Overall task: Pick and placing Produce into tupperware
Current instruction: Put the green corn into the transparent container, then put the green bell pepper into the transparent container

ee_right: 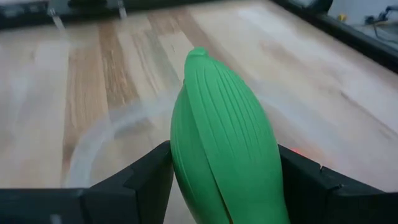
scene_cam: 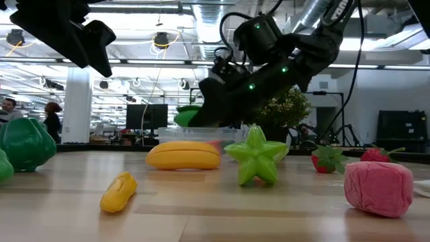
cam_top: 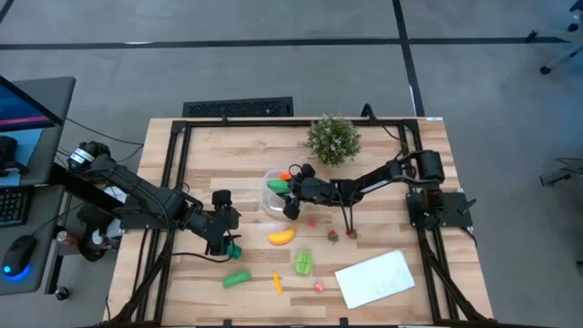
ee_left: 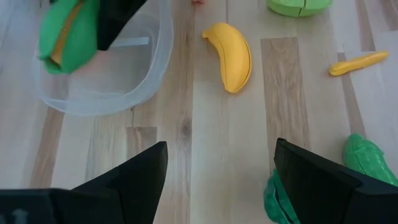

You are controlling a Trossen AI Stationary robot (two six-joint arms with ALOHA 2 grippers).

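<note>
Green and ribbed, the corn-like piece (ee_right: 221, 134) fills my right wrist view, clamped between the right gripper (cam_top: 290, 189) fingers with its long axis pointing forward, out past the fingertips. Directly under it I see the clear tupperware (ee_left: 102, 87), its rim curving beneath the tip, so I judge the coming move is a short drop and release. An orange piece (cam_top: 285, 176) already sits inside. My left gripper (cam_top: 225, 239) hangs spread wide and empty near the banana (cam_top: 281, 236).

Even bright overhead light; soft shadows; ceiling lamps glare in low view; wrist views blurred close up.
</note>
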